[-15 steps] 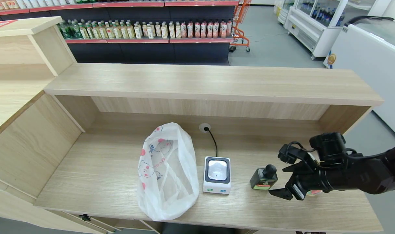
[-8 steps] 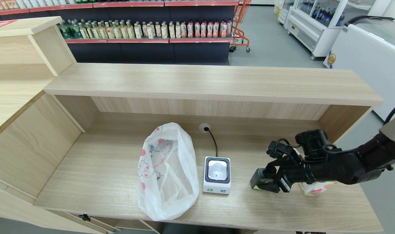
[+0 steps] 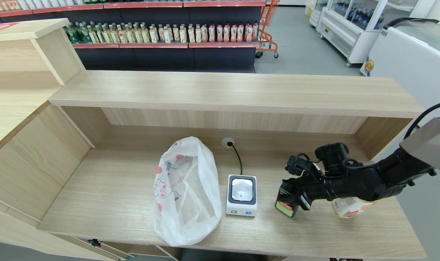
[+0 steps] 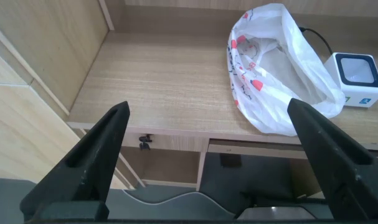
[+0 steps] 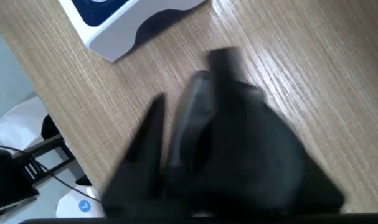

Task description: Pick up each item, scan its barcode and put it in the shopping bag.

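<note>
The left gripper [image 4: 207,109], fingers apart, hangs before the surface's [image 3: 107,195] near edge. A white shopping bag [image 3: 185,192] lies just beside the scanner [image 3: 241,195]. Then bare wood, and the right gripper [image 3: 295,198] closing on a dark green bottle [image 3: 285,207] (tilted, red-and-green label) near the front edge.

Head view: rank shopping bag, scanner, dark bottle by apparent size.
1. shopping bag: clearly largest.
2. scanner.
3. dark bottle: looks smallest, but the right hand covers part of it, so its margin below the scanner is unsure.
</note>
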Available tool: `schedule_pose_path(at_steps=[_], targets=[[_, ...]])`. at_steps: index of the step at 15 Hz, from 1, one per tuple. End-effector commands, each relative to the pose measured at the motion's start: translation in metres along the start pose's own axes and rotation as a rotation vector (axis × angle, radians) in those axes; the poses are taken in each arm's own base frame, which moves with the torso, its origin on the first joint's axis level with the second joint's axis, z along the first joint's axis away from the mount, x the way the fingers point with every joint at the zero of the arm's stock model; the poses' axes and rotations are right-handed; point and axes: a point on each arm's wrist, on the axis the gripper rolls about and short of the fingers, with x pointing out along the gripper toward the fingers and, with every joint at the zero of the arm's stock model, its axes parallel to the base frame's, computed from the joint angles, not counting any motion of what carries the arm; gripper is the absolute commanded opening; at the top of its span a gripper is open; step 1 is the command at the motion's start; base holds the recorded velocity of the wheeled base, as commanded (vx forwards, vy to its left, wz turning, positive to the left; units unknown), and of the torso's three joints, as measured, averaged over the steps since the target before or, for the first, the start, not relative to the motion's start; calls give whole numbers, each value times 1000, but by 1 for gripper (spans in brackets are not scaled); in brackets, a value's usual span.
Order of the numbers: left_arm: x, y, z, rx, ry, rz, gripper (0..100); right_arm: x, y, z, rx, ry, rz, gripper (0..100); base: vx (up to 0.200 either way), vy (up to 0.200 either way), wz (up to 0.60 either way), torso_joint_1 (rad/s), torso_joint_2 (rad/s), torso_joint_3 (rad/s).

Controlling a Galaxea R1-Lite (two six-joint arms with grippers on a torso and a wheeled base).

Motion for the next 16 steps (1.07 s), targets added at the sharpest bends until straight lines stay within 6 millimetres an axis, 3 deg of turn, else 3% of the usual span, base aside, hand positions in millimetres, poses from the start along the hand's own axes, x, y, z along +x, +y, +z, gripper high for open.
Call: schedule_pose_path(at_steps=[1,5,8,9,11,13,15,16], targets=[[0,0,0,0,1,0,100,1,0,0,-2,3,1,0,0,0,0,0,0,0],[0,0,0,0,1,0,100,-23,-6,13,-21,-43,-55,0,0,0,0,0,0,0],[0,0,0,0,1,0,100,-69,-16,21,21,-103,-156,0,0,0,0,0,0,0],[0,0,0,0,1,0,100,-93,-21,28,64,-147,-212,0,0,0,0,0,0,0],[0,0,0,0,1,0,100,-129,-13,49,24,-240,-268,0,0,0,0,0,0,0],[0,0,0,0,1,0,100,-148,6,56,-117,-331,-297,0,0,0,0,0,0,0],[0,0,0,0,1,0,100,-164,45,32,-498,-397,-298,0,0,0,0,0,0,0],[0,0,0,0,1,0,100,-163,54,23,-692,-427,-260,0,0,0,0,0,0,0]])
